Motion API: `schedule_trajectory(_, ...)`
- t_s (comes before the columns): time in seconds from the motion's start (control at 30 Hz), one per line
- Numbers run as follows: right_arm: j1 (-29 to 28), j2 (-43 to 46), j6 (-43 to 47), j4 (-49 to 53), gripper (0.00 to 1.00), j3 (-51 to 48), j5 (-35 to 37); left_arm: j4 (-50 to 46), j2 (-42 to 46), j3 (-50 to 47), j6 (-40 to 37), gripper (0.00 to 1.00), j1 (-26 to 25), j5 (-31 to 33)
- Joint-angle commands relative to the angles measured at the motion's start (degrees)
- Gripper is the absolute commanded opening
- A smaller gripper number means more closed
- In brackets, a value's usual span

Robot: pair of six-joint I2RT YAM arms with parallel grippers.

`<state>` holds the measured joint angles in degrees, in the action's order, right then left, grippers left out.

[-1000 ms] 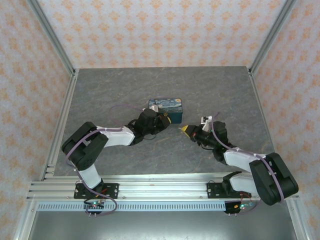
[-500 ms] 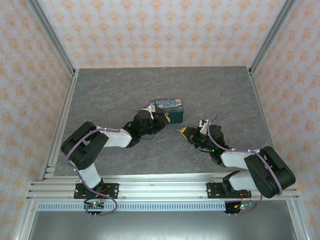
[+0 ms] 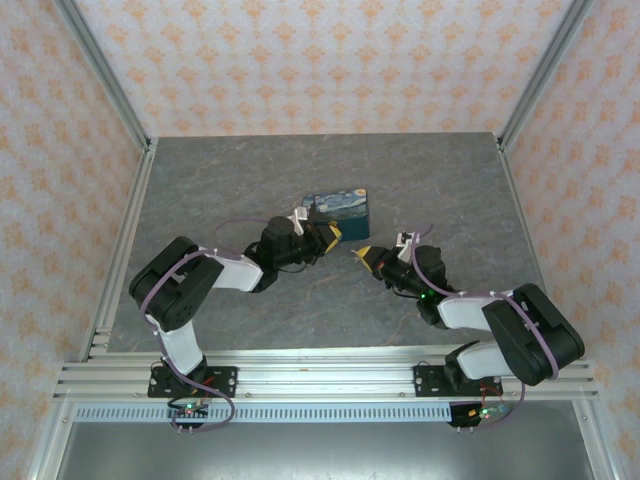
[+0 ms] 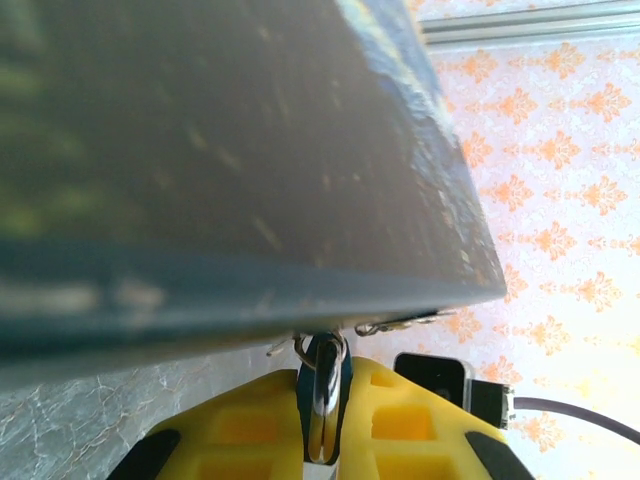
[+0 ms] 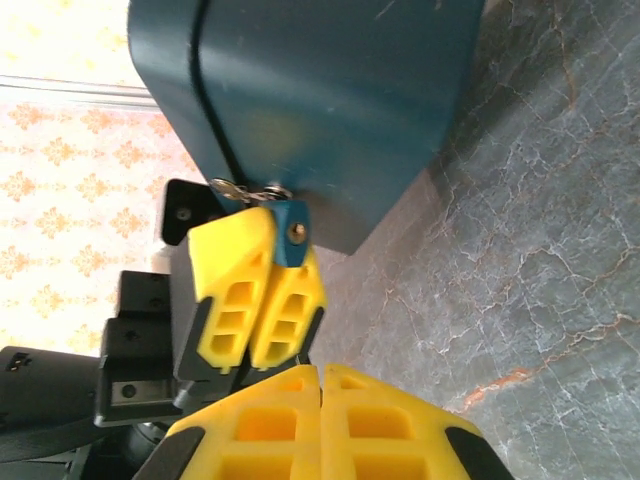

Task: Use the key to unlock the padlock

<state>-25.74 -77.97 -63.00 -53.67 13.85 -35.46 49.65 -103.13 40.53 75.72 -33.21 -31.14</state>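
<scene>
The blue painted box (image 3: 341, 209) sits mid-table, and its dark side fills the top of the left wrist view (image 4: 220, 150). My left gripper (image 3: 326, 234) is at the box's near edge, shut on the padlock's blue body (image 4: 323, 385) (image 5: 291, 233). The padlock's metal shackle runs through the clasp on the box. The padlock is in view between the left fingers. My right gripper (image 3: 363, 255) (image 5: 320, 372) is shut on the key, a short way right of the left fingers (image 5: 245, 290).
Grey marbled tabletop (image 3: 300, 170) lies open behind the box and on both sides. Patterned walls and metal frame rails (image 3: 125, 230) enclose the table. Both arms stretch low over the near half of the table.
The box has turned and shifted slightly toward the back right. The left gripper followed it with the padlock. The right gripper crept a little left toward the left gripper.
</scene>
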Motion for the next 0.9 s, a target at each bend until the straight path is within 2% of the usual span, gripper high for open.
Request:
schedule_trajectory(0.0,-0.3,0.2,0.5,-3.1,0.0,1.3,0.9,6.4,-2.2,2.3,4.4,0.0,0.6,-4.6)
schedule_trajectory(0.17,-0.4,-0.1,1.1,-2.4,0.0,1.9,1.0,9.7,-3.9,2.2,7.1,0.0,0.8,-5.9)
schedule_trajectory(0.33,-0.3,-0.7,2.2,-0.9,0.0,2.2,1.8,8.3,-2.5,1.6,6.7,0.0,0.8,-6.4)
schedule_trajectory(0.87,-0.4,-6.7,-0.3,-4.8,0.0,4.5,3.7,4.6,0.4,1.4,4.8,0.0,0.8,-6.7)
